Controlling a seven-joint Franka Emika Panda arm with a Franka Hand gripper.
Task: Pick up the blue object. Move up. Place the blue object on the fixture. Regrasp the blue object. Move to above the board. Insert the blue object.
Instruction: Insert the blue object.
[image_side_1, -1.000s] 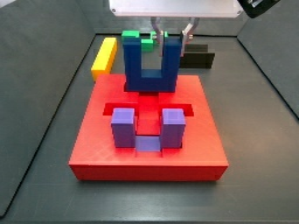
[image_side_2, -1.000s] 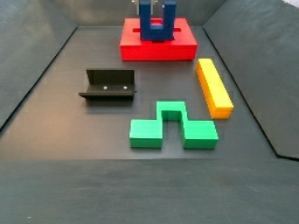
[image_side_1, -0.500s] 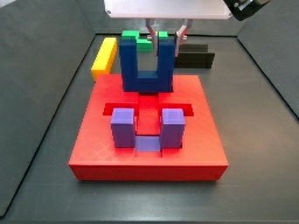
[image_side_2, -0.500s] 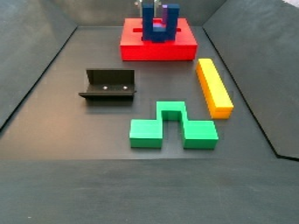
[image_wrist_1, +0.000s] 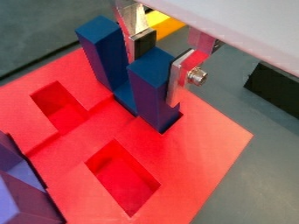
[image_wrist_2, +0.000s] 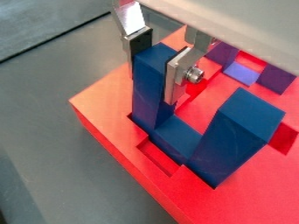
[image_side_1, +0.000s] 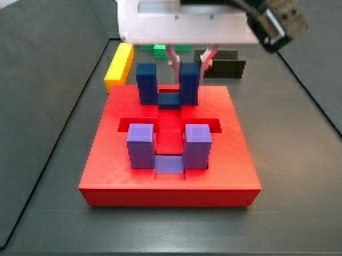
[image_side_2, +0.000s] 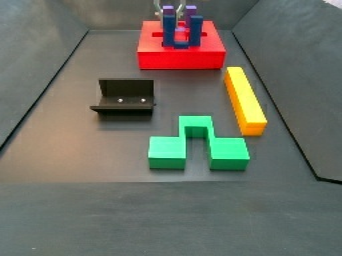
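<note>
The blue object stands with its prongs up at the far end of the red board, its bridge sunk in a recess there. The gripper hangs straight above it, shut on one prong. In both wrist views the silver fingers clamp that prong from two sides, while the free prong stands beside it. In a side view the blue object shows small on the board under the gripper. The fixture sits bare on the floor, apart from the board.
A purple U-shaped block sits in the board's near recess. A green block and a long yellow bar lie on the floor beside the board. Open square recesses show in the red surface.
The gripper has come down with the blue object. The block's bridge has sunk into the board's recess, so less of it stands above the red surface.
</note>
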